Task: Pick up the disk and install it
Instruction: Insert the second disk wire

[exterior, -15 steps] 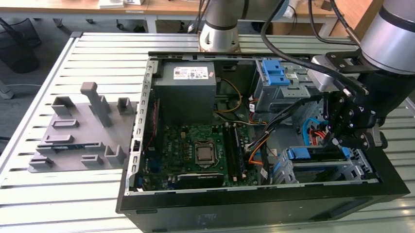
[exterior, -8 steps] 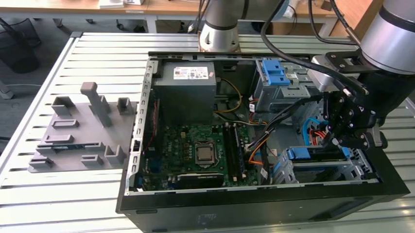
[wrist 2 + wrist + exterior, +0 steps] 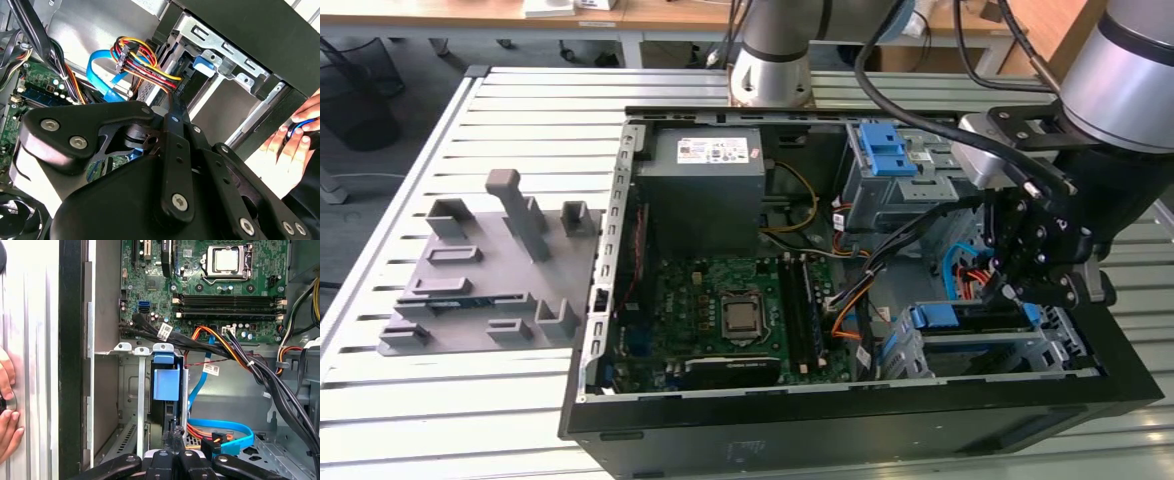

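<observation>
Green motherboard (image 3: 210, 285), blue drive latches (image 3: 886, 150), black gripper (image 3: 1025, 285)

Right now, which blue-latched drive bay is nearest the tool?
The lower blue-latched bay by the case's front edge, directly under the tool; the upper twin-latched cage sits farther back.

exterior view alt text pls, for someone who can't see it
A robot arm's gripper reaches into an open computer case on a slatted table, just above a blue-railed disk in the drive cage. The motherboard lies exposed; a grey fixture sits at the exterior view's left.

The silver-grey cylindrical robot arm (image 3: 1137, 70) carries thick black cables (image 3: 927, 115) along it. Its matte black linkage gripper (image 3: 1034, 262) shows rounded plates fastened with silver screws (image 3: 78, 142).
</observation>
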Robot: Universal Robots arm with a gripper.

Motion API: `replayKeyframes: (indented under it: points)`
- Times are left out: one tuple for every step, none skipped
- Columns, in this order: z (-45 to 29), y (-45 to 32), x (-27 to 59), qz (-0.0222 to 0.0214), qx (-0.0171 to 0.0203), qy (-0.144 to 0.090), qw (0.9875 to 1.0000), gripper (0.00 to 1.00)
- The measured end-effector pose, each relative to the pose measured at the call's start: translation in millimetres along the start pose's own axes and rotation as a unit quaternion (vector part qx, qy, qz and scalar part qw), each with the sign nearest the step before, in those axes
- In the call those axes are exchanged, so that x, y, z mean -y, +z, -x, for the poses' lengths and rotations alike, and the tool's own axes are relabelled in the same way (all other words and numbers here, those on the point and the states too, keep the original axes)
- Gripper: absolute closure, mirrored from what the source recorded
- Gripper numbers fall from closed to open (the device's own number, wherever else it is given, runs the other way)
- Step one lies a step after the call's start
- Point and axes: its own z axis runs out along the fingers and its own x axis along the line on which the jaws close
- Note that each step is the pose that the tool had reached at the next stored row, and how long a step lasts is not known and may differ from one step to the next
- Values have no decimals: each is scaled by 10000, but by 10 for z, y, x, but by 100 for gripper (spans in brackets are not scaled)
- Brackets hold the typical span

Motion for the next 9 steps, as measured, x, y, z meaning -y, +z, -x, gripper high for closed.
replayKeyframes:
  points:
    - [-1, -9, 0, 0, -1, 0, 10000, 89]
    - [-1, -21, 1, 0, 0, -1, 10000, 89]
    - [-3, -35, 1, 0, 0, 0, 10000, 89]
    - [-4, -53, 2, 0, 1, 0, 10000, 89]
    - [-5, -71, 3, 0, 1, -1, 10000, 89]
    - [-6, -88, 4, 0, 0, -1, 10000, 89]
    - [-7, -95, 4, 0, 1, -1, 10000, 89]
    - [-7, -96, 2, 0, 2, -1, 10000, 89]
    - [-6, -97, -8, 0, 2, 0, 10000, 89]
